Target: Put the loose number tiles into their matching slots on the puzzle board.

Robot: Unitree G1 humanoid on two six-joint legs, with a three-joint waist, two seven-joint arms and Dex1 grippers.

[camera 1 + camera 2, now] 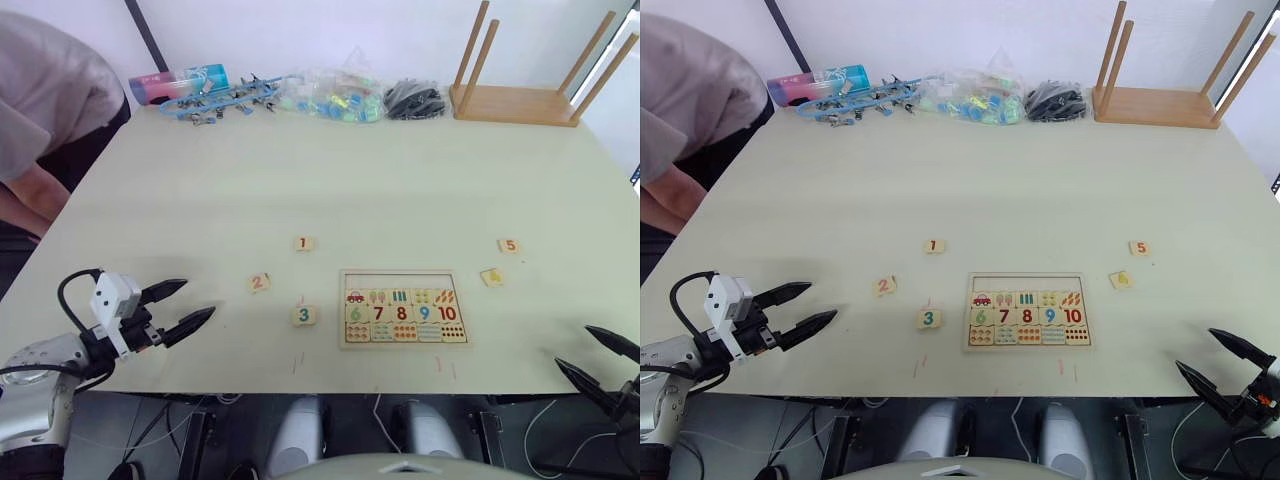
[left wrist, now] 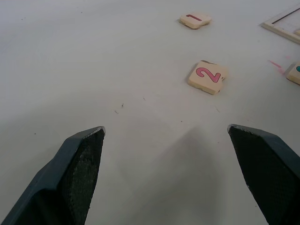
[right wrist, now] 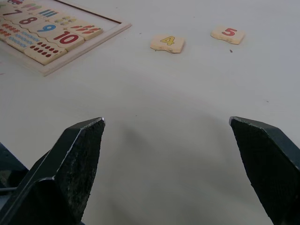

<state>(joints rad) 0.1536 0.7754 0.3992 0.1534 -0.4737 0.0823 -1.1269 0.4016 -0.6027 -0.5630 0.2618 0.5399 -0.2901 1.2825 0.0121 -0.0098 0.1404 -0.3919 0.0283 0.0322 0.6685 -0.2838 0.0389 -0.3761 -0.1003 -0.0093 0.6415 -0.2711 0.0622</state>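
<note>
The puzzle board (image 1: 400, 342) lies near the table's front edge with digits 6 to 10 seated and its top row of slots (image 1: 398, 281) bare. Loose tiles lie around it: tile 1 (image 1: 304, 243), tile 2 (image 1: 259, 283) and tile 3 (image 1: 305, 315) to its left, tile 4 (image 1: 491, 277) and tile 5 (image 1: 509, 245) to its right. My left gripper (image 1: 186, 307) hovers open at the front left, left of tile 2 (image 2: 207, 76). Open too, my right gripper (image 1: 597, 355) sits at the front right edge, nearer than tile 4 (image 3: 168, 42) and tile 5 (image 3: 228, 34).
Along the far edge lie a pink and blue case (image 1: 178, 83), blue clips (image 1: 225, 100), a bag of small coloured parts (image 1: 335, 97) and black parts (image 1: 415, 100). An upturned wooden stool (image 1: 520, 100) stands at the far right. A person (image 1: 50, 95) leans at the left.
</note>
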